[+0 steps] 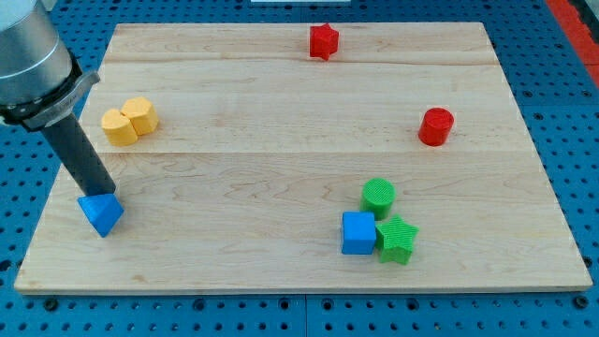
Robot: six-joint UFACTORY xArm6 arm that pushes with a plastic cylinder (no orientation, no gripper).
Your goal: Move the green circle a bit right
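The green circle [379, 196] stands at the lower right of the wooden board [281, 150], just above a blue cube [357, 233] and a green star [397, 238], close to both. My tip [103, 192] is far off at the view's left, at the top edge of a blue triangle [101, 213], touching or nearly touching it. The dark rod slants up to the left toward the grey arm body [33, 56].
Two yellow blocks [129, 120] sit side by side at the upper left. A red star [324, 40] is near the top edge. A red cylinder [435, 126] is at the right. A blue perforated table surrounds the board.
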